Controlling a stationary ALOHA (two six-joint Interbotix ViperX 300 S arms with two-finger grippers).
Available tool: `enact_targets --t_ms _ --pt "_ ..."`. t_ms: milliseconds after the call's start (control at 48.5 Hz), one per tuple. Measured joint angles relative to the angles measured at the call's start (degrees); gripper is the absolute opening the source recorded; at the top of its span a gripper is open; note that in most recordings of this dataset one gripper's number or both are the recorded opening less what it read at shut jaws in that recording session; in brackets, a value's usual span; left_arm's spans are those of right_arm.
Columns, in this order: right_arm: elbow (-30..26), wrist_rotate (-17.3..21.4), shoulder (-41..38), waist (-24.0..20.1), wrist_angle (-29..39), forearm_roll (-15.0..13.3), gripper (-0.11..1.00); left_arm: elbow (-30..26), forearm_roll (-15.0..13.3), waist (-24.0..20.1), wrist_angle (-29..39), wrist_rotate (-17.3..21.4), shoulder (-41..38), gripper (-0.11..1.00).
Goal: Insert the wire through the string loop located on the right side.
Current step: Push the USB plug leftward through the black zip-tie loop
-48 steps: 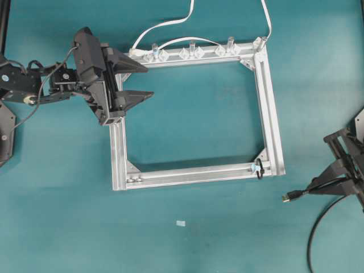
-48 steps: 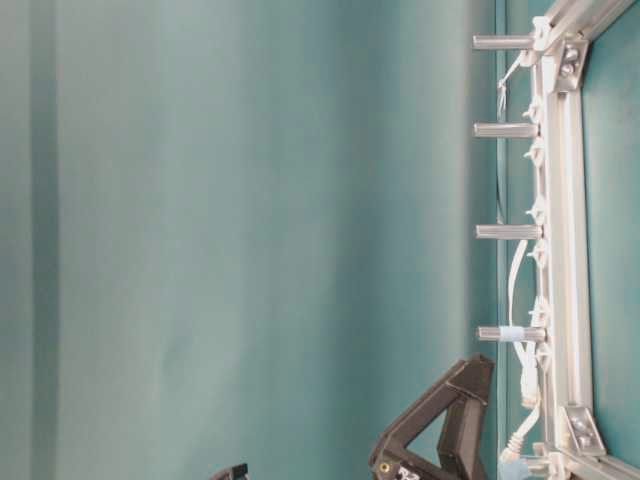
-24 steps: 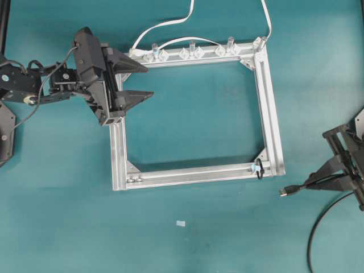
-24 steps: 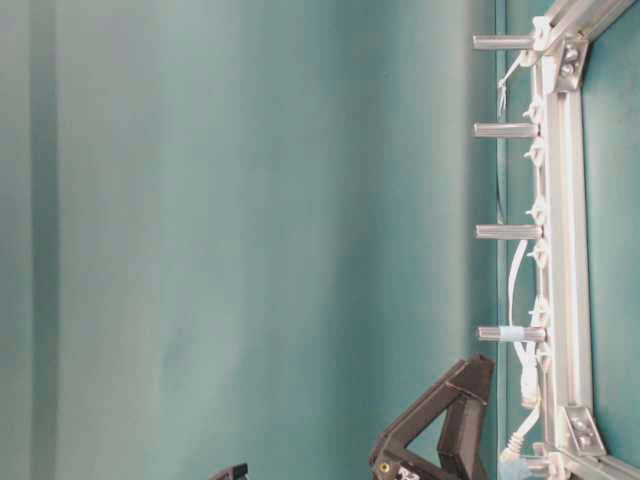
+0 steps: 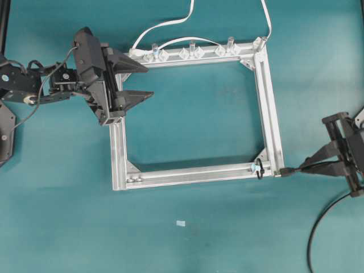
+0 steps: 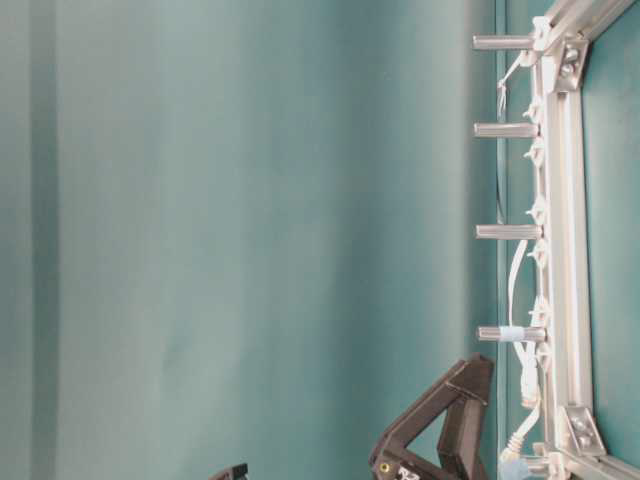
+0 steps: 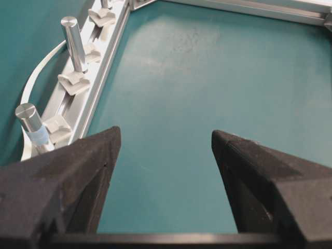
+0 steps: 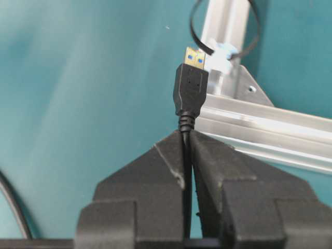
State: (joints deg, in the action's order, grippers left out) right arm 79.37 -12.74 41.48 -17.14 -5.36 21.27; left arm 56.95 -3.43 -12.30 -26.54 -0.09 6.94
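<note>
Right tool [image 5: 311,166], black and wedge-fingered, is pinched narrow on the long thin black wire [image 5: 318,227] just behind its small black plug [image 8: 190,89], whose metal tip shows blue inside in the right wrist view. Seen from overhead, this tool sits near the right edge of the teal tabletop [image 5: 187,244], and the plug [image 5: 286,172] lies level, pointing toward the rectangular silver aluminium frame [image 5: 267,108], its tip at the outer side of the frame's front right corner. The tiny black string loop [image 5: 259,168] hangs on the frame's front bar at that same corner, just beside the plug; in the right wrist view the loop [image 8: 199,41] stands a little beyond and to the right of the tip, and the tip is not inside it. Behind the tool the wire curves down across the tabletop toward the front right corner. Left tool [image 5: 142,81], also black, hovers with its fingers spread wide and nothing between them, over the frame's rear left corner; its wrist view shows bare teal surface between the fingers [image 7: 78,176]. Along the frame's rear bar stand short metal posts [image 7: 72,44] in clear plastic clips [image 5: 190,53], with a flat white cable [image 5: 170,24] running by them.
</note>
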Motion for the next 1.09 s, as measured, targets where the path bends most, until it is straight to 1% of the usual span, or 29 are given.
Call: enact_targets --t_ms 268,1093 --pt "0.1 0.0 0.0 1.0 0.0 0.0 0.08 0.0 0.0 -0.1 0.0 0.0 0.0 0.74" --pt "0.2 0.0 0.1 1.1 0.0 -0.1 0.08 0.0 0.0 0.0 0.0 0.0 0.0 0.74"
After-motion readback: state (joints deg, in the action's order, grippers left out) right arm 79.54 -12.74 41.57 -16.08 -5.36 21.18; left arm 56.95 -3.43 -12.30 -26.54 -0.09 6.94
